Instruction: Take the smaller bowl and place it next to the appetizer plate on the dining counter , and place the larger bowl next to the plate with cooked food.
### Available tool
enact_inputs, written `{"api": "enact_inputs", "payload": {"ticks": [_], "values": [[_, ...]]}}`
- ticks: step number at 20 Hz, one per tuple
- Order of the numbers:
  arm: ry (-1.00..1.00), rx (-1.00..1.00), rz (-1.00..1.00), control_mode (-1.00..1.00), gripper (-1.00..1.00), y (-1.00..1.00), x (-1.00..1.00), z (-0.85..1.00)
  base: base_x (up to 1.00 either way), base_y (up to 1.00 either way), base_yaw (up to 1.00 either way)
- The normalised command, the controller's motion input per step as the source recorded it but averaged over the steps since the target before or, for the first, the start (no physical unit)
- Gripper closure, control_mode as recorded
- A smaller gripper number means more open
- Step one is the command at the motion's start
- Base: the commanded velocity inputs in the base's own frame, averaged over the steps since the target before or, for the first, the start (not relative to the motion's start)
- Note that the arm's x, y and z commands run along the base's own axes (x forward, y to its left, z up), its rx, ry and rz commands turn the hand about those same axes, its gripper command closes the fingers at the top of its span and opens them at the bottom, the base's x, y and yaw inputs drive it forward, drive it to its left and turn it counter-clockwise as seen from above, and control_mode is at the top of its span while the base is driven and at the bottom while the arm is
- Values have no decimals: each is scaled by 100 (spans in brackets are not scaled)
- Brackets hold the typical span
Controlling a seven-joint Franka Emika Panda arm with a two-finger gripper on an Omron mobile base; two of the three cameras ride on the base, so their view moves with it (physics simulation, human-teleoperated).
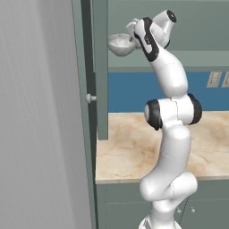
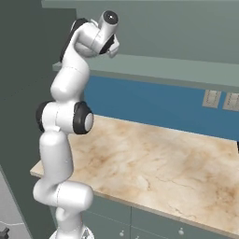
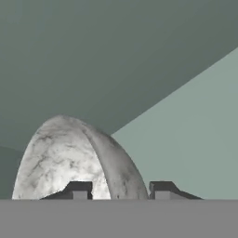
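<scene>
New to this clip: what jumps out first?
The white arm stretched high, its gripper up at the open wall cabinet with one finger inside and one outside the wall of a small speckled whitish bowl. In the hand view the bowl's rim runs between the fingertips. Below lies a beige marbled counter against a blue wall.

From the base cameras I see a beige marbled counter (image 2: 154,158) over grey-green cabinet fronts (image 2: 154,224), running back to a blue wall (image 2: 154,102). Up at the wall cabinet (image 2: 177,28) is the smaller bowl (image 1: 120,44) — whether it rests on a shelf, I cannot tell.
</scene>
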Motion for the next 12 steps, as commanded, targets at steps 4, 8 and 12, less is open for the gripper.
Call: {"api": "enact_inputs", "payload": {"ticks": [4, 8, 12], "values": [[0, 0, 2, -100, 100, -3, 30, -4, 0, 0, 0], [0, 0, 1, -100, 100, 0, 18, -4, 0, 0, 0], [-3, 0, 0, -100, 100, -13, -1, 0, 0, 0, 0]]}}
